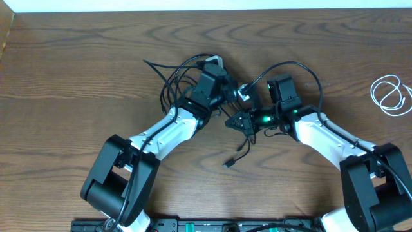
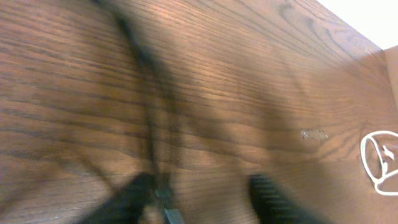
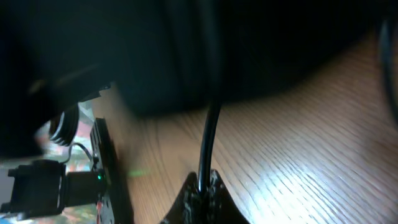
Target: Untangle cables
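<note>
Left hand (image 2: 205, 202): spread wide, gripping nothing; blurred black cable (image 2: 149, 124) just beside one finger. Right hand (image 3: 200, 196): clamped shut on black cable, strand rising straight from fingertips. Black cable on surface (image 1: 77, 77) between both arms, loops bunched toward left, loose plug end (image 1: 228, 164) trailing toward robot. White cable (image 1: 391, 95) coiled well apart, far right. Step, likely: opening out black loops, white one already clear. Next: regrasp loop with left hand, draw away from right's hold, slowly, avoiding tighter knot.
</note>
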You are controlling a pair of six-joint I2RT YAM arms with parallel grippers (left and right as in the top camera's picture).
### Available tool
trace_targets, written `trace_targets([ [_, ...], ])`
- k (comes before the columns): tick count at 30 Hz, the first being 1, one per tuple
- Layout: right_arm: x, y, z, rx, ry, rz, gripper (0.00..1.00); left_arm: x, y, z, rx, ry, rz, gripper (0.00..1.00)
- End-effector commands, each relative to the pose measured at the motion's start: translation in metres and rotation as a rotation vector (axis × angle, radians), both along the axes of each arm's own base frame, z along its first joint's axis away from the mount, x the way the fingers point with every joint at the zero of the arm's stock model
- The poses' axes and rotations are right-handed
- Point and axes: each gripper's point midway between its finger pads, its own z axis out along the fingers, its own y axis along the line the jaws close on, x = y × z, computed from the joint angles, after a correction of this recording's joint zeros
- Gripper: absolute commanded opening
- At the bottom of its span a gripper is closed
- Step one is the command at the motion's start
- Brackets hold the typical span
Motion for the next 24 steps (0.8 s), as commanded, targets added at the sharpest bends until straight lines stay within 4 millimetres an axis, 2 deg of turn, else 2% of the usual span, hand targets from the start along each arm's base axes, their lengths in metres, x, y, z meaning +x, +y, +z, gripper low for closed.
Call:
trace_targets([
  [1,-0.003,0.004,0.005,0.023,-0.015,0.031,0.01,0.001,-0.008,0.005,0.017,-0.031,-0.055,0.79],
  [9,0.0,0.002,0.002,0.0,-0.023,0.015,0.01,0.01,0.009,0.024,0.08,0.015,-0.044,0.81],
  [14,0.0,0.003,0.002,0.0,-0.023,0.016,0.01,0.012,0.03,0.029,0.152,0.074,-0.035,0.81],
  [18,0.001,0.002,0.001,-0.006,-0.025,0.012,0.01,0.009,0.062,0.015,0.207,0.156,0.009,0.81],
  [24,0.003,0.0,-0.002,-0.024,-0.032,-0.001,0.01,0.005,0.135,-0.005,0.355,0.267,0.167,0.82],
])
